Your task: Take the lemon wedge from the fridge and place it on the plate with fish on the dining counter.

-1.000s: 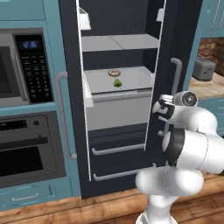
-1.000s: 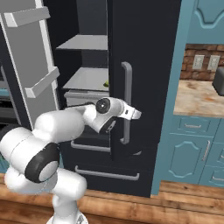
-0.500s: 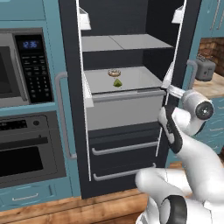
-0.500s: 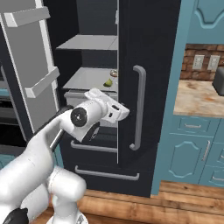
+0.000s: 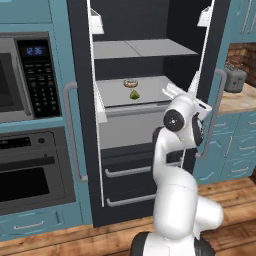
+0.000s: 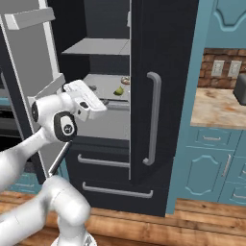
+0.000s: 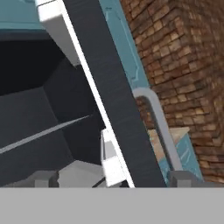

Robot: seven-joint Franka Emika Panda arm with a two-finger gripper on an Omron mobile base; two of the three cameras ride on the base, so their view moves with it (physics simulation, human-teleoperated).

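The fridge (image 5: 135, 175) stands with the left upper door swung wide and the right one partly open. On its middle grey shelf lies the small yellow-green lemon wedge (image 5: 134, 95) (image 6: 118, 91), just in front of a tan ring-shaped food (image 5: 130, 83). My gripper (image 5: 170, 91) (image 6: 96, 98) hovers at shelf height by the right side of the opening, a little right of the wedge and apart from it. Its fingers are spread wide and hold nothing (image 7: 113, 178). In the hand view the right door's dark edge (image 7: 109, 87) and its grey handle (image 7: 157, 118) run past the fingertips. The plate and the dining counter are out of view.
A microwave (image 5: 25, 75) and oven (image 5: 30, 170) sit in the teal wall unit left of the fridge. To the right are a teal cabinet counter (image 6: 221, 108) with a toaster (image 5: 235, 77) and a brick wall (image 7: 188, 65). The open right door (image 6: 163, 72) stands beside my arm.
The right fridge door has swung a bit further open. My gripper has let go of its handle, spread open, and moved left toward the shelf.
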